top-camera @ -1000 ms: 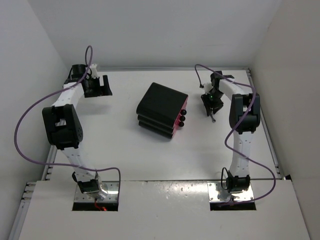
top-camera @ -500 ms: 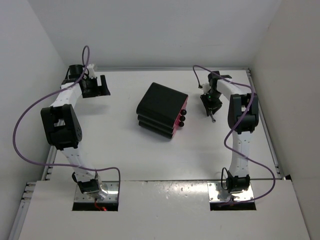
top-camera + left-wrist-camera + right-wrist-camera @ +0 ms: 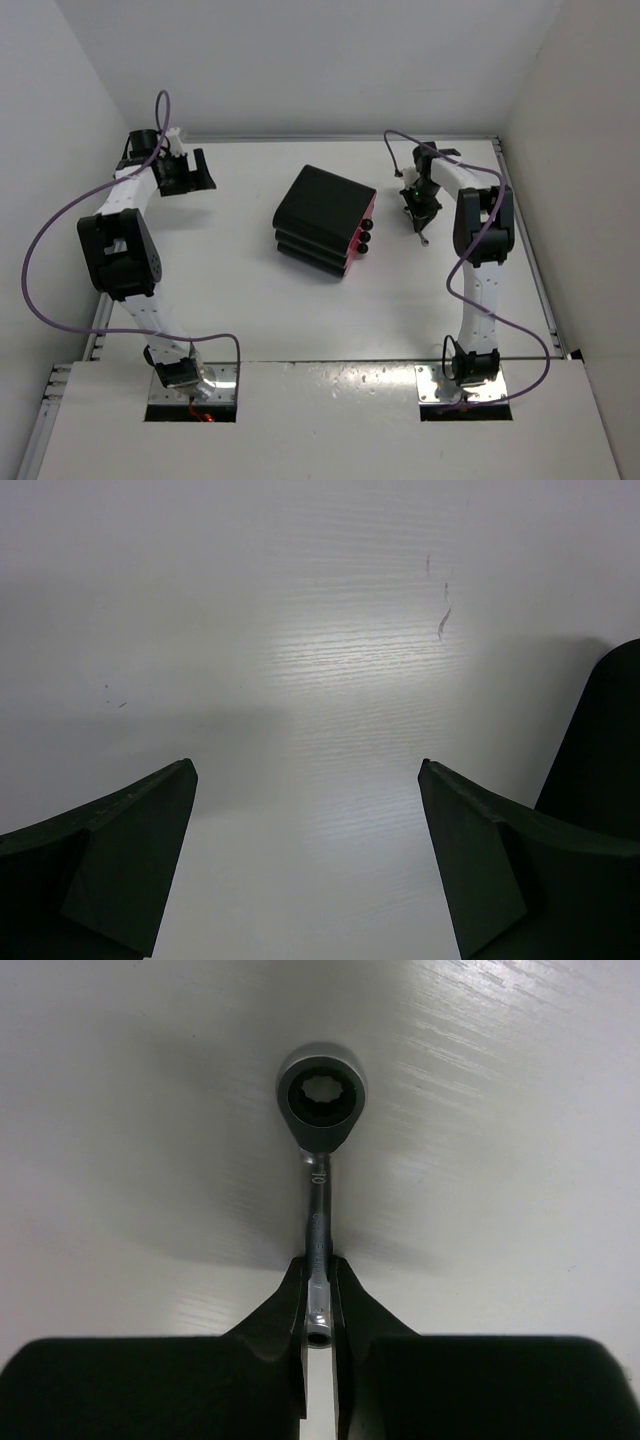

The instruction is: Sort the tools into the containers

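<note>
**Right arm has the wrench, loads of free table up front**

The right gripper (image 3: 318, 1272) is pinched tight on the thin silver wrench (image 3: 317, 1195). It holds the shaft near the plain end, and the ring head pokes out ahead over the white table (image 3: 120, 1110). I honestly can't tell if the wrench is touching the surface or just hanging above its shadow.

From the top camera, that grip is in the far right part of the table. It's to the right of the black cabinet (image 3: 322, 205) with a clear gap between them, and the right wall (image 3: 590, 150) is not far off on the other side.

The left gripper (image 3: 305, 770) has its fingers wide apart with only bare table between them. It's tucked into the far left corner, near the left wall (image 3: 60, 120).

The cabinet sits at an angle mid-table. Its pink drawers (image 3: 369, 215) and black knobs (image 3: 365, 238) face right and toward the near edge. The drawers look flush, but they're small from up there. The roomiest stretch is the near half, between the cabinet and the arm bases.

From above, the wrench is just a sliver under the gripper. In the left wrist view, a dark shape is cut off at the right edge and I can't make it out.
</note>
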Available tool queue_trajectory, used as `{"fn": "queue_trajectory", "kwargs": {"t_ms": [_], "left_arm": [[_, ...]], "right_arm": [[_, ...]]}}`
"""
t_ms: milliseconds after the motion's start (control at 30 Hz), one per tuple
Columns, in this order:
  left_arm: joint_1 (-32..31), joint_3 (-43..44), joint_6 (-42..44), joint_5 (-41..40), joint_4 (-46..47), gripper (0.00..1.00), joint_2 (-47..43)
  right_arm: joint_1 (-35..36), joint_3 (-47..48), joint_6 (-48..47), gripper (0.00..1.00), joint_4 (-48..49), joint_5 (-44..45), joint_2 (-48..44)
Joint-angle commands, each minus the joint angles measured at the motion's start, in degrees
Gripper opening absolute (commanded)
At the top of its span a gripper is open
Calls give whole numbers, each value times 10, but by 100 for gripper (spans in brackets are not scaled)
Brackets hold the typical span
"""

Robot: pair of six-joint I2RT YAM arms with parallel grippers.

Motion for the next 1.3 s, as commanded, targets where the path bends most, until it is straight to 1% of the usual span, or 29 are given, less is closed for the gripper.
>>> {"fn": "queue_trajectory", "kwargs": {"t_ms": [0,167,200,433,600,733,800,867,900,967,1033,1067,1100,1167,1267], "left_arm": [[11,22,-10,16,1,100,1],[16,16,-16,26,1,100,-12],[16,16,-16,26,1,100,-18],[11,16,-21,33,1,100,-29],[5,11,-21,33,1,100,-41],[-1,11,-21,27,1,100,-41],[-6,11,-21,20,1,100,-46],[-6,5,-21,12,1,100,-51],[-12,5,-21,6,1,100,-51],[-12,5,-21,1,1,100,-56],[-12,5,-21,1,1,100,-57],[-12,0,-21,-6,1,100,-63],[-18,0,-21,-6,1,100,-63],[-18,-5,-21,-14,1,100,-63],[-18,-10,-26,-27,1,100,-68]], "right_arm": [[-1,-11,4,1,21,-3,27],[-6,-64,4,0,21,-44,-51],[-6,-81,4,0,21,-57,-84],[-6,-120,4,0,2,-110,-192],[-12,-125,4,0,-10,-139,-265],[-17,-94,-12,0,-24,-184,-330],[-22,-88,-17,0,-8,-205,-367],[-22,-73,-23,0,-8,-237,-373],[-22,-52,-28,0,-15,-287,-373],[-22,-45,-33,0,-10,-344,-378],[0,-38,-24,0,-4,-392,-372],[8,-18,-13,0,4,-419,-365],[23,-8,11,0,10,-432,-355],[41,22,27,0,16,-468,-326],[78,35,63,0,48,-486,-305]]}}
